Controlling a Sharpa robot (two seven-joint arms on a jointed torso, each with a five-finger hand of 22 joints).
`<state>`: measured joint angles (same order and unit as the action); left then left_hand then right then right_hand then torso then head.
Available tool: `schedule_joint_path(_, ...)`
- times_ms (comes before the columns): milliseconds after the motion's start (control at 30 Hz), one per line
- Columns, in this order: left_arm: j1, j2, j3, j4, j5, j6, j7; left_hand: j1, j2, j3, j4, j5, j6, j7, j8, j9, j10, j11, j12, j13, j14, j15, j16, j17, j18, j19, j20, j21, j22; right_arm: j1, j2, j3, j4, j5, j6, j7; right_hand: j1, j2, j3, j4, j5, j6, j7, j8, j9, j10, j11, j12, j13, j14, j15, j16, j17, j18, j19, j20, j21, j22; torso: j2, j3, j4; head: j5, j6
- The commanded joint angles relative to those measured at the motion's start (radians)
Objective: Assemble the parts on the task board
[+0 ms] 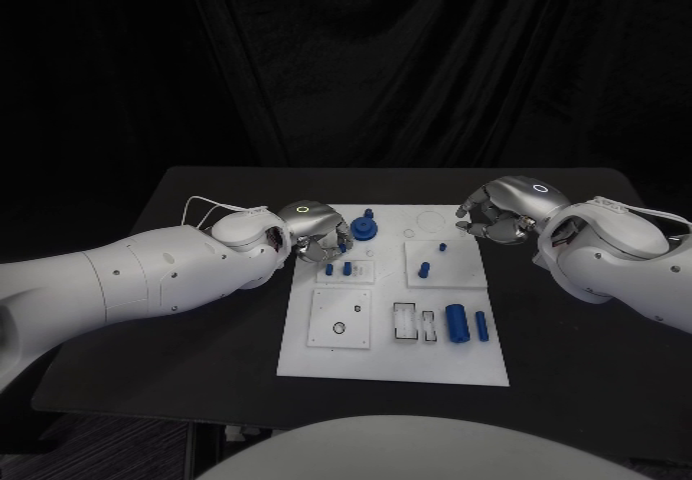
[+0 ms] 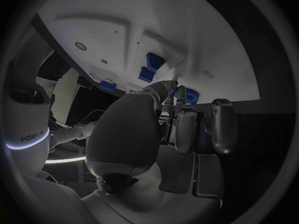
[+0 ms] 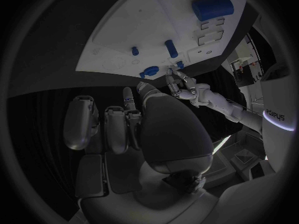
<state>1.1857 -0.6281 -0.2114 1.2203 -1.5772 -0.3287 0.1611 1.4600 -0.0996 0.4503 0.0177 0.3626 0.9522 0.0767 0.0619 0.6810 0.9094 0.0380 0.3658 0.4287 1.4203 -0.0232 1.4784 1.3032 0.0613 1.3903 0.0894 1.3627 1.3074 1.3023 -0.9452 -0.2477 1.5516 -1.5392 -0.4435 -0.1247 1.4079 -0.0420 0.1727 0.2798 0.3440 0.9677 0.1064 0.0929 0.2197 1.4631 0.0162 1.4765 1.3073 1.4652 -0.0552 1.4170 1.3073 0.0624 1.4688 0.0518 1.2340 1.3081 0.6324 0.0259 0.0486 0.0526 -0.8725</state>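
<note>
The left hand point(image 1: 315, 232) reaches among blue parts point(image 1: 364, 229) at the task board point(image 1: 392, 365)'s far edge, its hold unclear, while the right hand point(image 1: 498, 215) hovers, curled and empty; seating a part likely comes next.

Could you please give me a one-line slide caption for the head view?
Left hand reaches over the task board's far left corner beside a blue part; right hand hovers off its far right corner.

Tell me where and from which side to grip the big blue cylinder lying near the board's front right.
Grip the big cylinder across its middle, coming straight down from above. It lies flat with its long axis running front to back, so fingers can close on its two curved sides. A thinner blue pin lies close on its right, so the fingers there have little room. The right robot hand looks better placed.
</note>
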Motion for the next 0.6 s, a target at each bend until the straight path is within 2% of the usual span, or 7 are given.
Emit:
schedule_joint_path(33,-0.003,0.002,0.000,0.000,0.001,0.014,0.002,-0.004,-0.006,0.003,-0.007,-0.009,-0.013,-0.002,0.001,-0.004,0.000,0.008,-0.009,-0.003,-0.009,0.001,-0.006,-0.003,-0.002,-0.008,0.000,-0.006,0.185,-0.003,0.000,0.001,0.001,-0.003,0.003,-0.014,0.003,-0.006,0.004,0.002,-0.004,-0.005,0.002,-0.004,-0.001,0.020,0.000,-0.005,0.172,0.071,0.003,-0.002,0.126,0.007,-0.004,0.004,-0.002,0.170,0.000,-0.0003,0.0001,0.002,0.000)
schedule_joint_path(100,-0.003,0.003,0.000,-0.001,0.001,0.015,0.003,-0.005,-0.008,0.007,-0.010,-0.014,-0.045,-0.020,-0.002,-0.016,-0.010,0.021,-0.018,-0.005,-0.011,0.014,-0.007,-0.005,-0.002,-0.010,0.003,-0.009,0.184,-0.003,0.000,0.001,0.001,-0.003,0.002,-0.014,0.003,-0.006,0.004,0.002,-0.004,-0.005,0.002,-0.004,-0.001,0.020,0.000,-0.005,0.172,0.071,0.003,-0.002,0.126,0.007,-0.004,0.004,-0.002,0.170,0.000,-0.0006,-0.0006,0.002,0.000)
schedule_joint_path(133,-0.004,0.004,0.000,-0.001,0.001,0.016,0.003,-0.007,-0.009,0.008,-0.010,-0.028,-0.071,-0.028,-0.002,-0.027,-0.016,0.025,-0.022,-0.006,-0.012,0.017,-0.008,-0.008,-0.001,-0.012,0.006,-0.011,0.183,-0.003,0.000,0.001,0.001,-0.003,0.002,-0.014,0.003,-0.006,0.004,0.002,-0.004,-0.005,0.002,-0.004,-0.001,0.020,0.000,-0.005,0.172,0.071,0.003,-0.002,0.126,0.007,-0.004,0.004,-0.002,0.170,0.001,-0.0007,-0.0007,0.001,0.000)
schedule_joint_path(167,-0.004,0.004,0.000,-0.001,0.001,0.017,0.003,-0.011,-0.010,0.009,-0.008,-0.060,-0.095,-0.037,-0.002,-0.039,-0.027,0.028,-0.028,-0.007,-0.016,0.020,-0.010,-0.012,-0.001,-0.015,0.009,-0.015,0.182,-0.003,0.001,0.001,0.001,-0.003,0.002,-0.014,0.003,-0.006,0.004,0.002,-0.004,-0.005,0.002,-0.004,-0.001,0.020,0.000,-0.005,0.172,0.071,0.003,-0.002,0.126,0.007,-0.004,0.004,-0.002,0.170,0.001,-0.0007,-0.0008,0.001,0.000)
schedule_joint_path(367,-0.005,0.005,0.000,-0.004,0.001,0.023,-0.002,-0.020,-0.018,0.006,0.000,-0.106,-0.164,-0.062,-0.002,-0.083,-0.086,0.041,-0.049,-0.007,-0.029,0.030,-0.017,-0.030,0.003,-0.029,0.019,-0.032,0.177,-0.003,0.002,0.001,0.001,-0.003,0.001,-0.013,0.003,-0.007,0.004,0.001,-0.004,-0.005,0.002,-0.004,-0.001,0.019,0.000,-0.005,0.171,0.071,0.003,-0.002,0.126,0.007,-0.005,0.004,-0.004,0.169,0.001,-0.0008,0.0006,0.000,0.000)
schedule_joint_path(600,-0.006,0.003,0.000,-0.006,0.001,0.018,-0.004,-0.024,-0.020,-0.003,0.008,-0.131,-0.197,-0.078,-0.001,-0.112,-0.128,0.048,-0.056,-0.002,-0.041,0.035,-0.022,-0.044,0.006,-0.039,0.025,-0.047,0.173,-0.003,0.002,0.001,0.000,-0.003,0.003,-0.014,0.003,-0.007,0.004,0.001,-0.004,-0.006,0.002,-0.005,-0.002,0.019,0.000,-0.006,0.171,0.071,0.003,-0.003,0.125,0.007,-0.005,0.004,-0.003,0.169,0.000,-0.0004,-0.0005,0.004,0.000)
